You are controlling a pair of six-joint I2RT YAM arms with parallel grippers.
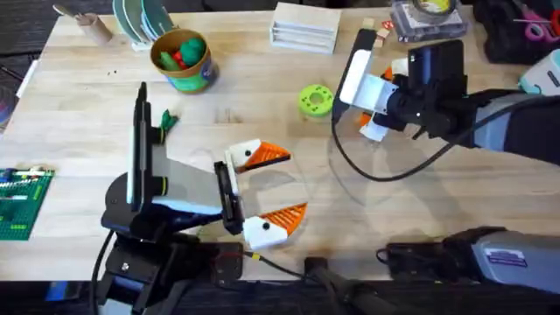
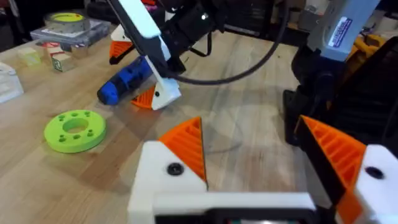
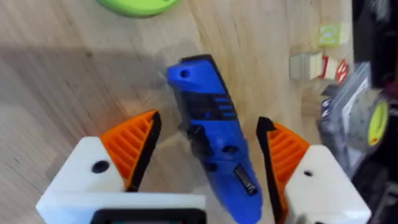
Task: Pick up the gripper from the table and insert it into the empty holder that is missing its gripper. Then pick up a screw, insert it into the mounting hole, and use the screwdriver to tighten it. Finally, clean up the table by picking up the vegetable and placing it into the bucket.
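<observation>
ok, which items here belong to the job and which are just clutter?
Job:
- screwdriver, between the open right claw fingers
- vegetable on the table
- bucket, toy foods inside

Clutter:
- lime-green disc
- tape roll
- green baseplate
- white box

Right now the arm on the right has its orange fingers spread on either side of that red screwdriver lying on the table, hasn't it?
Not quite: the screwdriver is blue, not red, as the right wrist view shows. The rest holds: the right gripper has its orange fingers spread on either side of it as it lies on the table.
</observation>
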